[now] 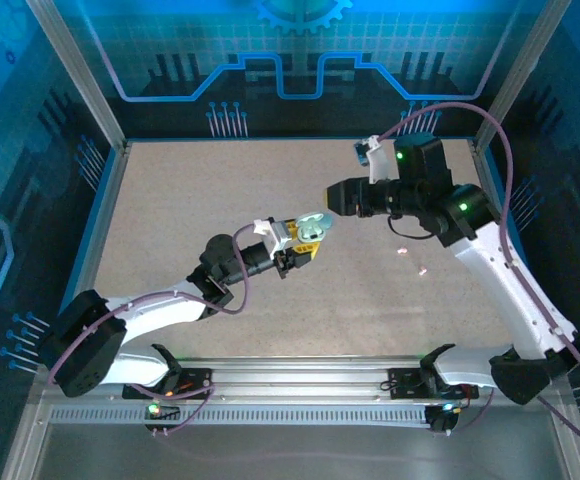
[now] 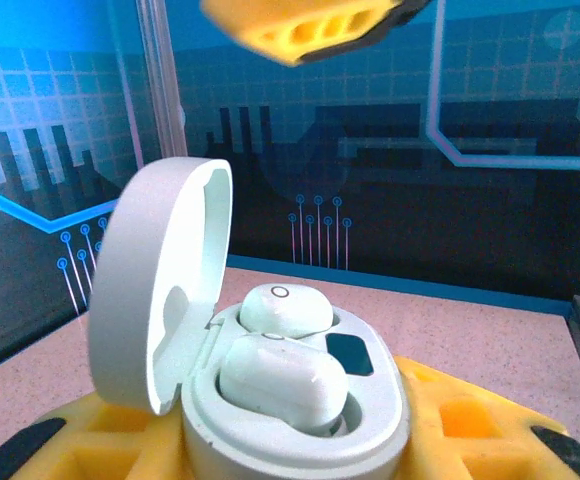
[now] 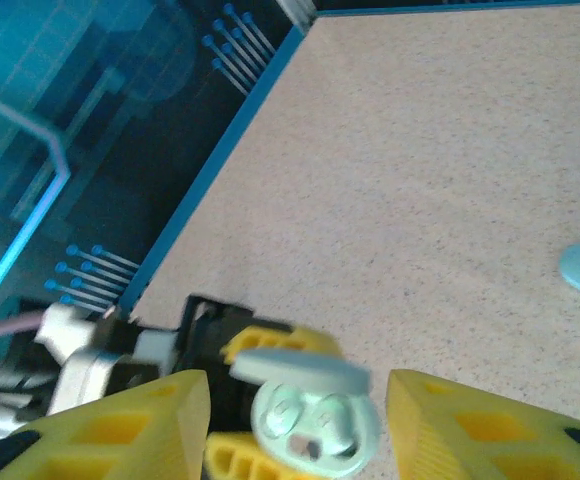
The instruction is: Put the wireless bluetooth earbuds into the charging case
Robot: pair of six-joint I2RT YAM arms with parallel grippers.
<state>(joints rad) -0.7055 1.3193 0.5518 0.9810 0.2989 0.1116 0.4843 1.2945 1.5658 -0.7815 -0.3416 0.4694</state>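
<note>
Our left fingers (image 2: 460, 425) are clamped on the charging case (image 2: 375, 425) near the middle of the top view, over the table (image 1: 270, 180), with the lid (image 2: 160, 290) flipped open. Both earbuds (image 2: 282, 385) sit down in their wells, one behind the other in the left wrist view. Our right fingers (image 3: 480, 425) are spread apart at the bottom of the right wrist view, with the case between them and touching neither.

bright bluish light, soft shadows, right wrist view slightly blurred.

Top camera looks down on the whole table (image 1: 270, 200); both wrist cameras, close in, share the open charging case (image 2: 270, 445)
</note>
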